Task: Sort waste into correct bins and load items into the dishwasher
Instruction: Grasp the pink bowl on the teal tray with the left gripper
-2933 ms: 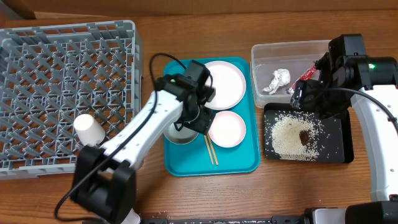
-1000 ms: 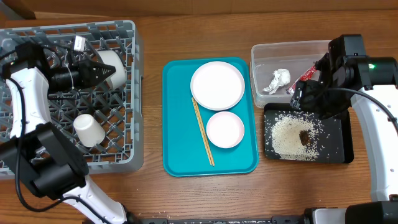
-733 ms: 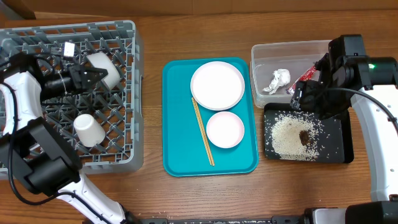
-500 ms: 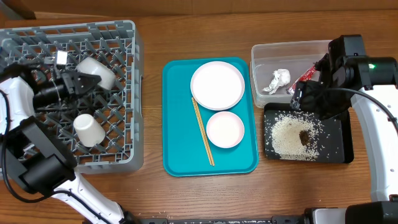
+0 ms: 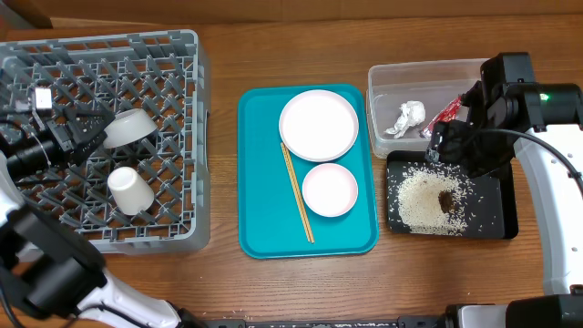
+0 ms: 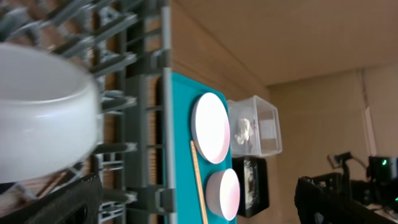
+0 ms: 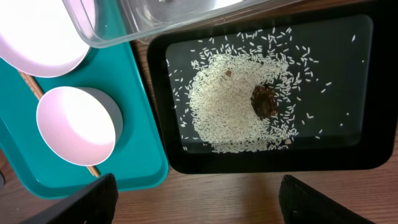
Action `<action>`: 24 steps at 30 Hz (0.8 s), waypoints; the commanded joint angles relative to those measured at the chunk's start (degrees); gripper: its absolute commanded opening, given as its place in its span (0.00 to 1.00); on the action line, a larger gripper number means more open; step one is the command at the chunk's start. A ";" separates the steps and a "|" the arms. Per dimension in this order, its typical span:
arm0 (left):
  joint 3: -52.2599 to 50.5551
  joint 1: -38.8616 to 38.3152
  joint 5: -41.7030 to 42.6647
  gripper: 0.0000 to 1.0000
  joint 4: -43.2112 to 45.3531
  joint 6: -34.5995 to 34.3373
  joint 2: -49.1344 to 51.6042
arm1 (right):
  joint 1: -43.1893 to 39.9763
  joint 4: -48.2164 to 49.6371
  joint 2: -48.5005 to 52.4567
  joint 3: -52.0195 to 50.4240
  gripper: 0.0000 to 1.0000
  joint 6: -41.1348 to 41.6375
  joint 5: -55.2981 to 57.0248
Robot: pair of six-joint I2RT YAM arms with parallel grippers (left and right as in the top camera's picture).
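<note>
Just ahead of the left pincer, the pale bowl was blurred and cut off by the left edge. Beyond the right pincer, the tub ran off the top edge. Overhead, the right arm hid part of the wrapper.

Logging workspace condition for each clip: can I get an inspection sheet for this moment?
Surface: wooden table.
Job's things: white cup and pale bowl in the dish rack; white plate, pink bowl and chopsticks on the teal tray; tissue and red wrapper in the clear tub; rice and brown lump on the black tray.
Clutter: nothing seen.
Hands: left hand open beside the pale bowl; right hand open above the black tray.
Cables: black cable along the right arm.
Surroundings: nothing seen.
</note>
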 commanded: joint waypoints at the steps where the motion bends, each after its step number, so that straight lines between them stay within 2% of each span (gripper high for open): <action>1: 0.35 -4.85 -3.41 1.00 0.07 -1.97 -8.28 | -0.15 -0.17 -0.85 0.52 0.87 -0.04 -0.31; 4: 0.35 -13.57 -10.56 1.00 1.38 -5.11 -13.05 | -0.15 -0.48 -0.85 0.52 0.89 0.61 1.84; 7: 0.35 -23.71 -20.94 1.00 3.80 -9.57 -15.06 | -0.15 -1.20 -0.85 0.52 0.90 5.22 7.91; 9: 0.33 -36.11 -33.99 1.00 6.19 -14.03 -15.15 | -0.15 -1.42 -0.85 0.52 0.95 8.63 12.13; 10: 0.33 -39.80 -37.48 1.00 6.80 -15.43 -14.91 | -0.15 -1.40 -0.85 0.52 0.99 9.49 12.81; 12: 0.33 -50.07 -44.39 1.00 8.26 -17.09 -13.86 | -0.15 -1.07 -0.85 0.52 1.00 9.55 12.79; 14: 0.33 -59.76 -48.72 1.00 9.55 -18.05 -11.80 | -0.52 -0.72 -0.85 0.52 1.00 9.97 12.76; 19: 0.31 -75.80 -53.05 1.00 10.19 -18.51 -4.17 | -6.08 -0.26 -0.85 0.52 1.00 12.55 12.20; 24: 0.31 -85.64 -54.21 1.00 10.54 -19.85 5.38 | -12.74 -0.35 -0.85 0.52 1.00 12.48 9.01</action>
